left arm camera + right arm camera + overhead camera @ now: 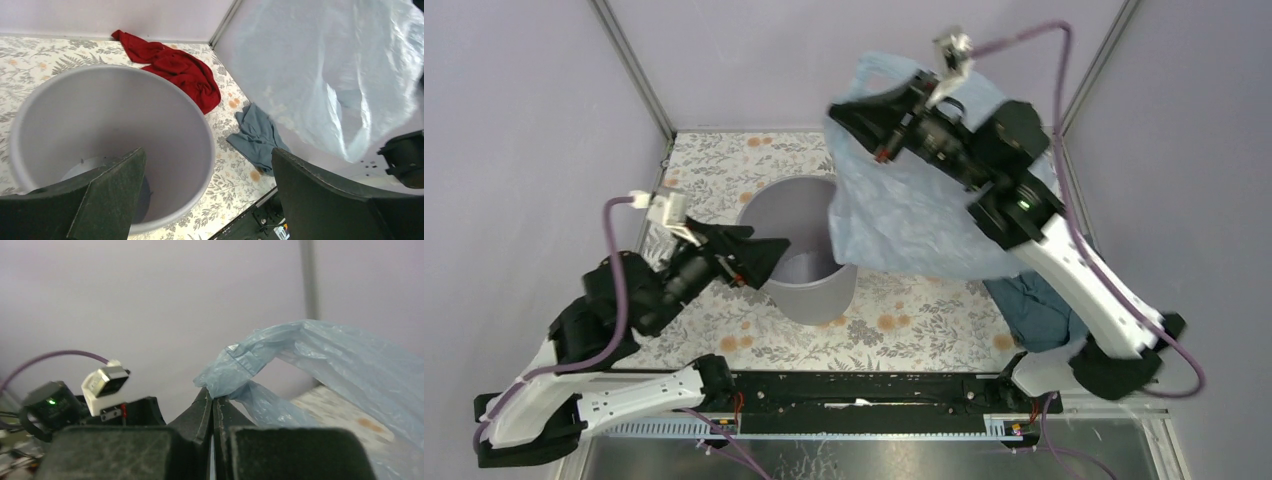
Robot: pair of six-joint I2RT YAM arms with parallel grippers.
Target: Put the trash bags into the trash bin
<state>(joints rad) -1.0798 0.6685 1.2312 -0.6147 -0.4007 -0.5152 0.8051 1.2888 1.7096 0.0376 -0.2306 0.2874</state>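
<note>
The light-grey round trash bin (816, 290) stands upright on the floral table, and its smooth inner wall (165, 125) fills the left of the left wrist view. My left gripper (771, 258) hovers at the bin's left rim, open wide (207, 152), with nothing between its fingers. The pale-blue translucent trash bag (904, 215) hangs in the air to the right of the bin, its lower edge near the rim. My right gripper (836, 110) is raised high and is shut (212, 396) on a bunched handle loop of the bag (310, 355). The bag (340, 85) hangs loose.
A red cloth (175, 65) lies crumpled behind the bin near the back wall. A dark teal cloth (255, 135) lies on the table to the bin's right, partly under the right arm (1034, 310). Purple-grey walls with metal corner posts (634, 70) close in the table.
</note>
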